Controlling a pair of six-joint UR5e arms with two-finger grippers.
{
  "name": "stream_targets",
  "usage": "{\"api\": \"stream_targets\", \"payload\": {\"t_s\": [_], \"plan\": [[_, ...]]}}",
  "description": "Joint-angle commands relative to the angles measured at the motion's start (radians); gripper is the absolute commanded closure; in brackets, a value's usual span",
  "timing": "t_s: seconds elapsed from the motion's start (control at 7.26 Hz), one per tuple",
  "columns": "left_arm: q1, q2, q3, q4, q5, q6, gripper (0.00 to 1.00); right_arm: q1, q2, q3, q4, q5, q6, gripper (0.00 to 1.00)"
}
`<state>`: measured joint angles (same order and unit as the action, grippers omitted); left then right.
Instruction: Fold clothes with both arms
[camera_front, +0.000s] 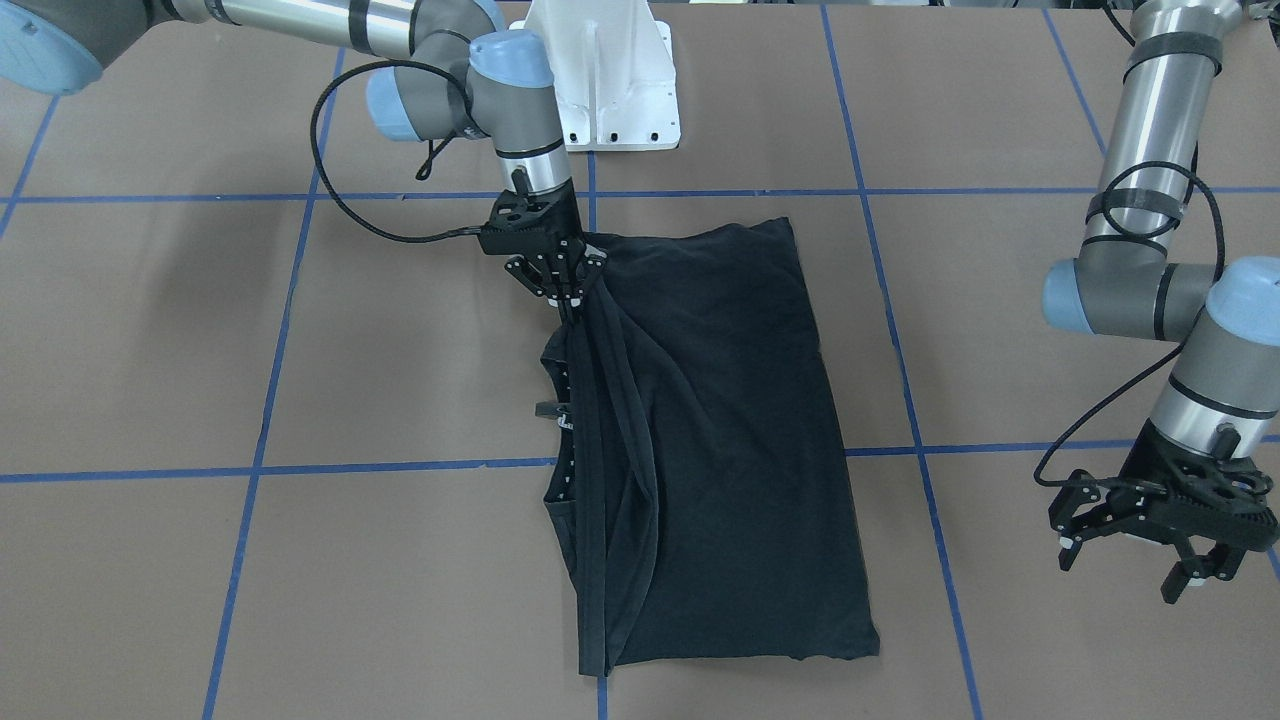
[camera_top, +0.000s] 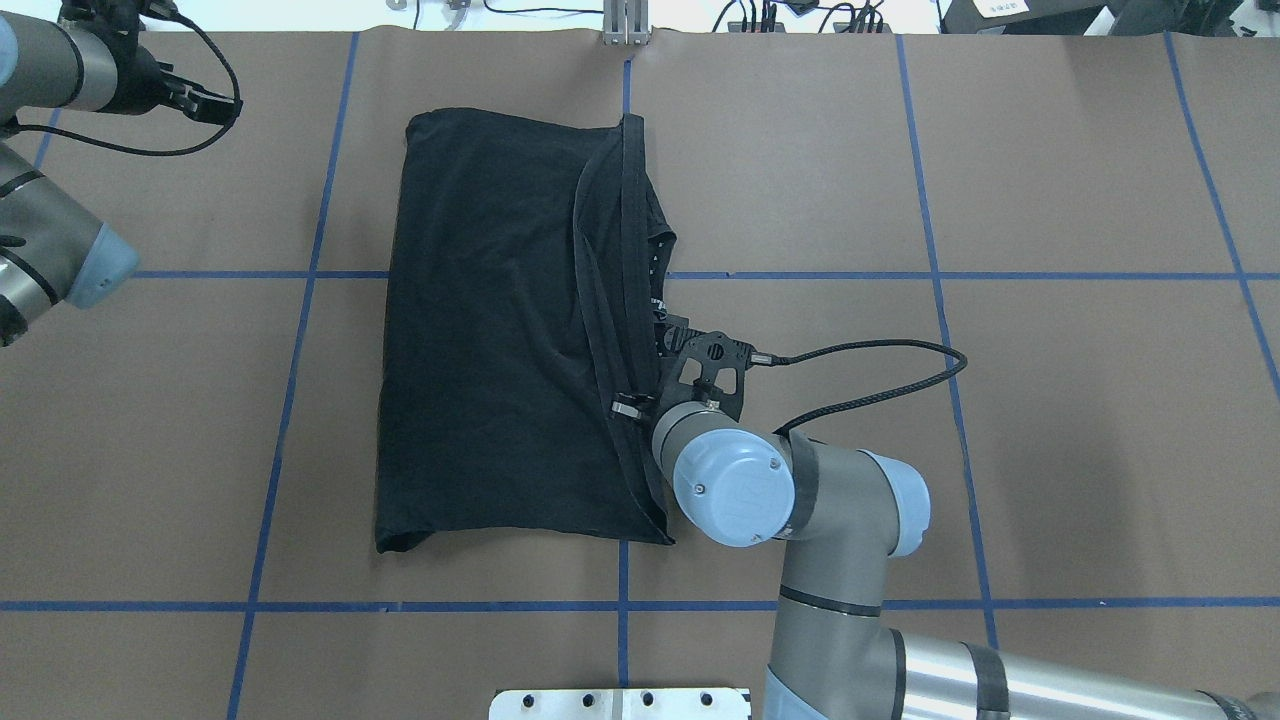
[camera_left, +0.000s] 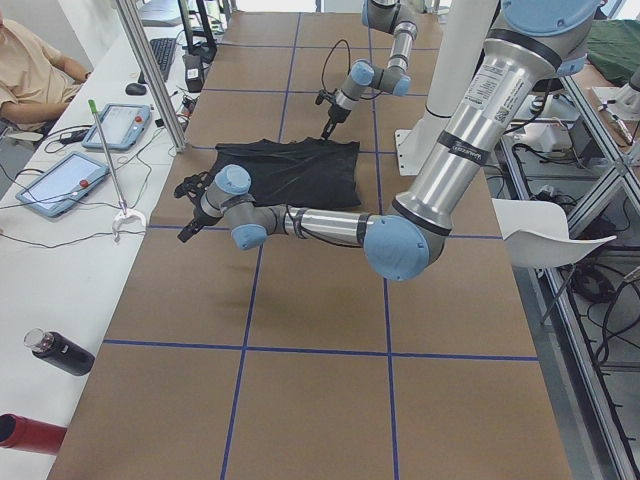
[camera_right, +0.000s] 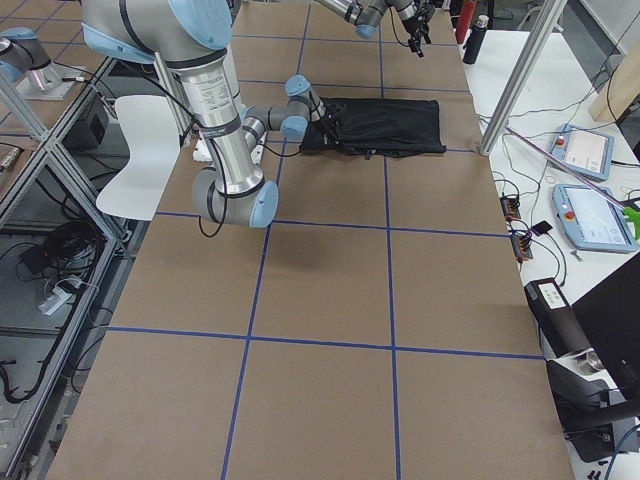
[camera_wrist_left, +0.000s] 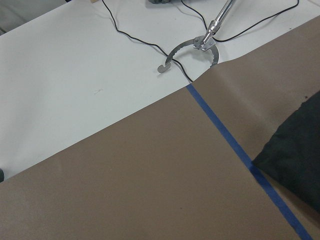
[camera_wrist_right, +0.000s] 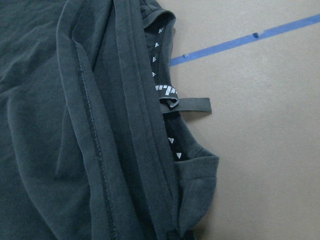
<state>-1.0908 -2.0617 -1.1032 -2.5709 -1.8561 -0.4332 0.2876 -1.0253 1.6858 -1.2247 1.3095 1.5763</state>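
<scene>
1. Front-facing view: open brown worktop (camera_front: 150, 330) spreads across the frame's left, up to the T-shirt (camera_front: 720, 420).
2. The right arm (camera_front: 510, 110) and its looping cable (camera_front: 337, 200) stand over the shirt's upper-left corner, barring that approach.
3. The left gripper (camera_front: 1125, 568) hangs at lower right, fingers spread, well apart from the shirt, with worktop between.

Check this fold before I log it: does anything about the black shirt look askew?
Yes. On the black short-sleeved T-shirt, the long edge pinched by the right gripper is bunched into raised ridges, and the collar pokes out past that edge.
</scene>
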Motion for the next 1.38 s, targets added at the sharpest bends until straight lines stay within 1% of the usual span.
{"api": "stream_targets", "payload": {"t_s": [0.0,0.41,0.83,0.96,1.1,1.24], "plan": [[0.0,0.0,-0.003,0.0,0.0,-0.031,0.0,-0.021,-0.084,0.084,-0.002,-0.003,-0.002,1.0],[0.0,0.0,-0.004,0.0,0.0,-0.033,0.0,-0.045,-0.095,0.089,-0.016,-0.032,0.005,1.0],[0.002,-0.002,-0.004,0.0,0.0,-0.033,0.0,-0.047,-0.122,0.112,-0.021,-0.032,0.005,1.0],[0.002,-0.002,-0.004,0.0,0.0,-0.033,0.0,-0.05,-0.122,0.114,-0.024,-0.032,0.005,0.84],[0.02,-0.002,-0.001,0.0,0.0,-0.033,0.0,-0.05,-0.122,0.114,-0.027,-0.032,0.001,0.02],[0.029,-0.003,-0.003,0.0,0.0,-0.033,0.0,-0.051,-0.113,0.139,-0.071,-0.026,-0.007,0.0]]}}
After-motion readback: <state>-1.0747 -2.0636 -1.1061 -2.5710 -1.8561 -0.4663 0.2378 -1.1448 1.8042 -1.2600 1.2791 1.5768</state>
